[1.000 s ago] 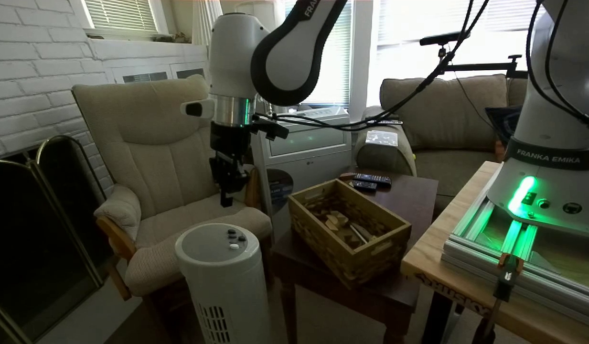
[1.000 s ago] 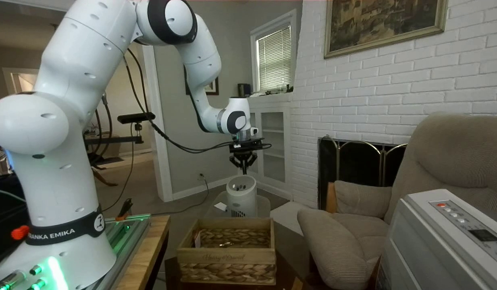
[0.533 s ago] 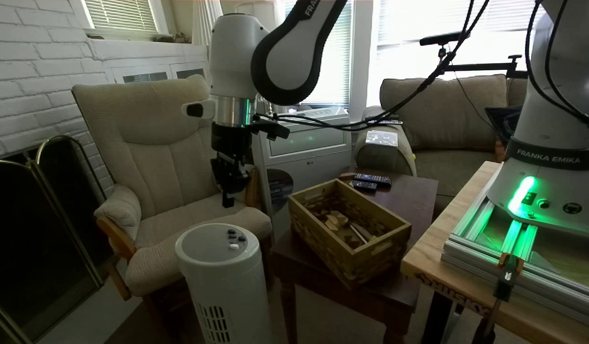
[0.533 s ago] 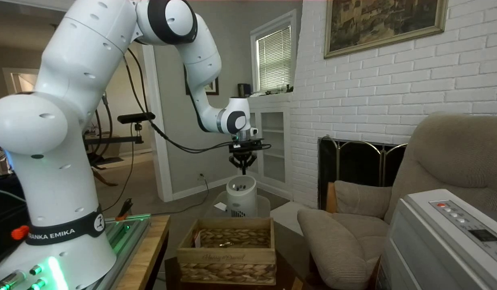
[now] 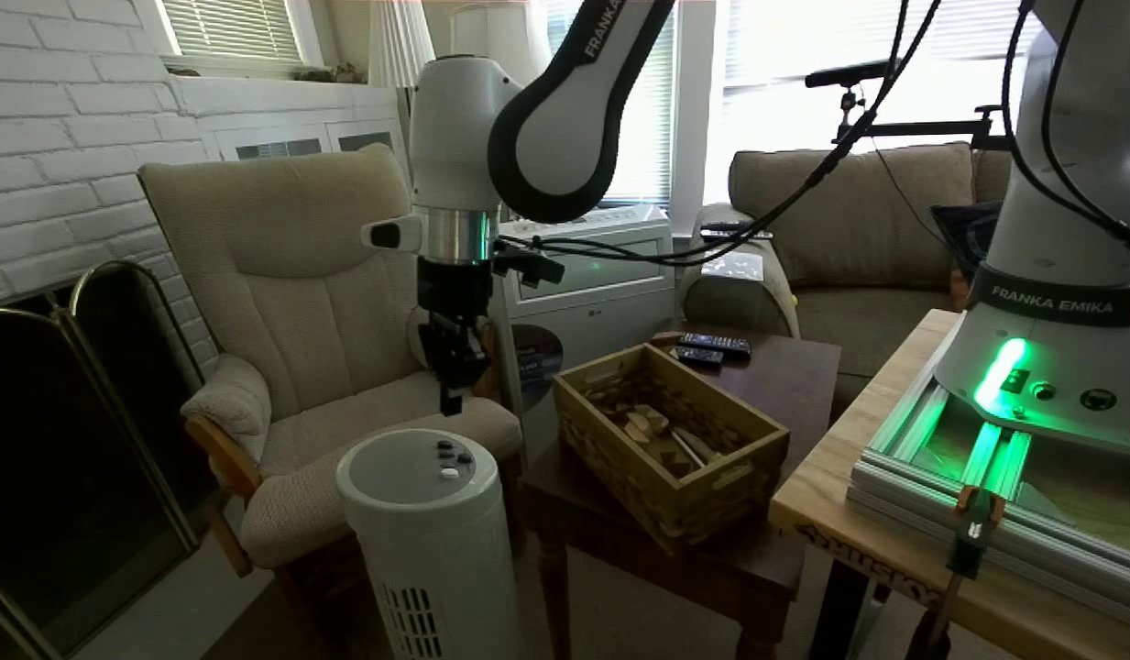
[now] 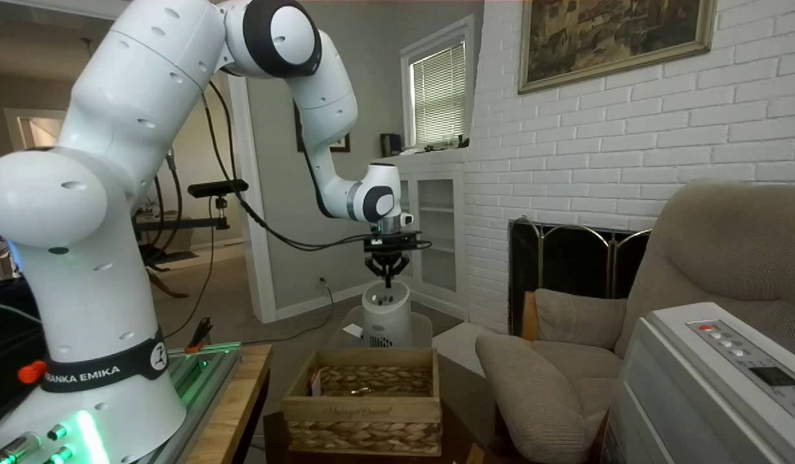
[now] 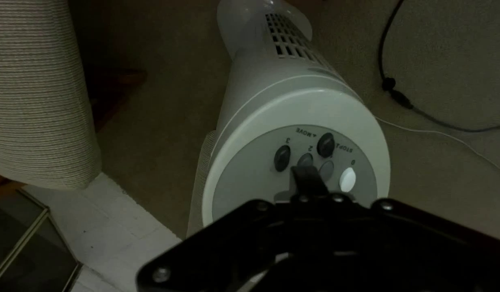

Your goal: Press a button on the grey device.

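The grey device [image 5: 441, 559] is a pale upright tower with a ringed round top; it also shows in an exterior view [image 6: 387, 322] and in the wrist view [image 7: 266, 77]. Its top carries a white button [image 7: 348, 179], two dark knobs [image 7: 282, 158] and two greyish buttons [image 7: 326, 170]. My gripper [image 5: 451, 403] is shut and empty, pointing down above the top, with a gap showing in this exterior view. It also shows in an exterior view [image 6: 388, 282]. In the wrist view the closed fingertips [image 7: 308, 174] overlap the button marked 2 and partly hide it.
A beige armchair [image 5: 308, 293] stands behind the device. A wooden basket [image 5: 670, 449] with blocks sits on a dark side table [image 5: 803, 367] beside it. A boxy pale unit [image 6: 713, 380] stands farther off. A power cord [image 7: 436, 119] lies on the floor near the device.
My gripper has moved down towards the device's top, shifting slightly right in an exterior view. It has just closed. The device and the other things have not moved.
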`<state>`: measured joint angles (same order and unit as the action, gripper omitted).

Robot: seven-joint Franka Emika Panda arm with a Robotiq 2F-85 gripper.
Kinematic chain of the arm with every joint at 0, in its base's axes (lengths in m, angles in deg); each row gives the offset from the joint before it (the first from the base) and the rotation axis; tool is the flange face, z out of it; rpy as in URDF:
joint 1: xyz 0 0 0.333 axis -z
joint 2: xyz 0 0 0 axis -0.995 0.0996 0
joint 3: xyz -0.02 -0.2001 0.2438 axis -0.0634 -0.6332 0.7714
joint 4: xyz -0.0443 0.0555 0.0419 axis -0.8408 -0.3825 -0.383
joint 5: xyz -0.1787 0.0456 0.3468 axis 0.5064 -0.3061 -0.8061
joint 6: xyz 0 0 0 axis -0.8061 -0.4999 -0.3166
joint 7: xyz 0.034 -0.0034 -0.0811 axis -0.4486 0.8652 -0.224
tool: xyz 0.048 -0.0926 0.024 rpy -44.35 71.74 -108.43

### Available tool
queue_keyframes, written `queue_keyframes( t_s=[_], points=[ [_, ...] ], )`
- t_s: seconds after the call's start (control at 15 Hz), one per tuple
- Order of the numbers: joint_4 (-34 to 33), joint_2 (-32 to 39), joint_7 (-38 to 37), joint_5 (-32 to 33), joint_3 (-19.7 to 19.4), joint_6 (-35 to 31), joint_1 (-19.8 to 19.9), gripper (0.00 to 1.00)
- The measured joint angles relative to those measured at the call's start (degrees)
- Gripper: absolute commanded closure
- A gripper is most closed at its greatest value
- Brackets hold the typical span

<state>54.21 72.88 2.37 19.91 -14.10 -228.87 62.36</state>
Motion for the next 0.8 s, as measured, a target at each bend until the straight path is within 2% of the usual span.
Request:
queue_keyframes(
  t_s=[0.53,0.8],
  points=[
    [-0.02,2.81,-5.83,0.06,-0.18,-4.58,-0.17,1.00],
    [-0.03,3.61,-9.17,0.73,-2.69,-7.19,-2.05,1.00]
  ],
)
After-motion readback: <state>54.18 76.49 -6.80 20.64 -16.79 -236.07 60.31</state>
